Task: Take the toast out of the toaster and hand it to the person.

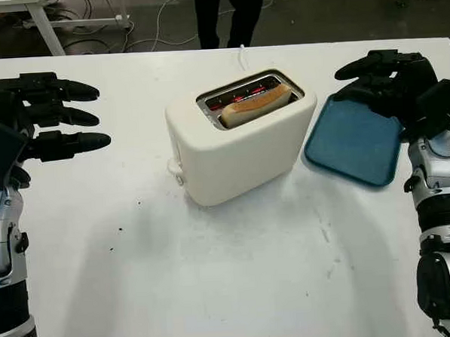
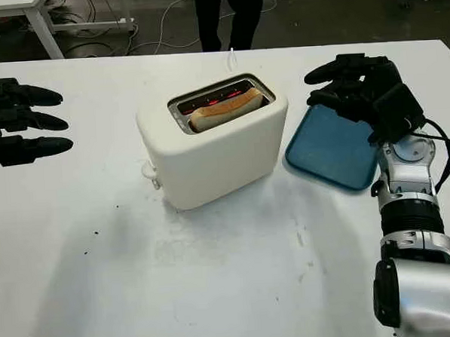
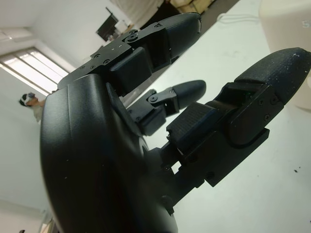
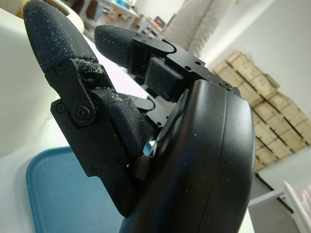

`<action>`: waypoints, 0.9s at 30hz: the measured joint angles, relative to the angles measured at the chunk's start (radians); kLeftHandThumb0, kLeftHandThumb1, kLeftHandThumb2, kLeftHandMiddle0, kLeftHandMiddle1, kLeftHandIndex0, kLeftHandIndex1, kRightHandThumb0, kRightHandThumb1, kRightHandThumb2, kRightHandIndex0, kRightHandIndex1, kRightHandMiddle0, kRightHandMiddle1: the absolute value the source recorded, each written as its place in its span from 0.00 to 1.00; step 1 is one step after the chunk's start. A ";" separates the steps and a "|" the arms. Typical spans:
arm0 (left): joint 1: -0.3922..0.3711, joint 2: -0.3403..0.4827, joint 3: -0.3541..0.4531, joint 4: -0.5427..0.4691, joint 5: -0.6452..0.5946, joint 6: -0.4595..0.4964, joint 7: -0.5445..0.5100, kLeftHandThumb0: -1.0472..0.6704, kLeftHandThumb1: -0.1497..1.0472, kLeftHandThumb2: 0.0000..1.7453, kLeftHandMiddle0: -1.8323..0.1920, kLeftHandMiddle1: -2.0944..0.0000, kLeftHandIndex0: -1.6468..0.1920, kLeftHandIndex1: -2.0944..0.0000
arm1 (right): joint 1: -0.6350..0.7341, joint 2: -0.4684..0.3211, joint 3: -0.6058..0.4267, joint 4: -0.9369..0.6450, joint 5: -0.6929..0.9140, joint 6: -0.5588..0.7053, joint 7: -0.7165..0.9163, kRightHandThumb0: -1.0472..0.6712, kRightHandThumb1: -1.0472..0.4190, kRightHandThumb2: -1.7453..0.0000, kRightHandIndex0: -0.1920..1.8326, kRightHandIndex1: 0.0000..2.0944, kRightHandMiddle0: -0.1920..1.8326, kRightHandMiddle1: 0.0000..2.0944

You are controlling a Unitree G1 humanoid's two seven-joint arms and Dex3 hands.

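Toast [image 1: 256,105]: one slice, apparently, in one toaster [image 1: 239,149]; one tray [image 1: 353,140].

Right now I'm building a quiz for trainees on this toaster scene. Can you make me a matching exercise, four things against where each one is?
Things:
1. toast
2. blue tray
3. left hand
4. person

Places:
A. standing beyond the table's far edge
B. in the toaster's slot, top edge showing
C. flat on the table, to the right of the toaster, under the open right hand
D. open, to the left of the toaster

Pairs: 1-B, 2-C, 3-D, 4-A
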 measured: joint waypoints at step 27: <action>0.000 0.000 -0.001 0.001 0.001 -0.007 -0.001 0.01 0.43 0.00 0.32 0.77 0.28 0.82 | 0.000 0.000 -0.002 0.000 0.000 0.000 0.005 0.00 0.17 1.00 0.63 0.34 0.66 0.21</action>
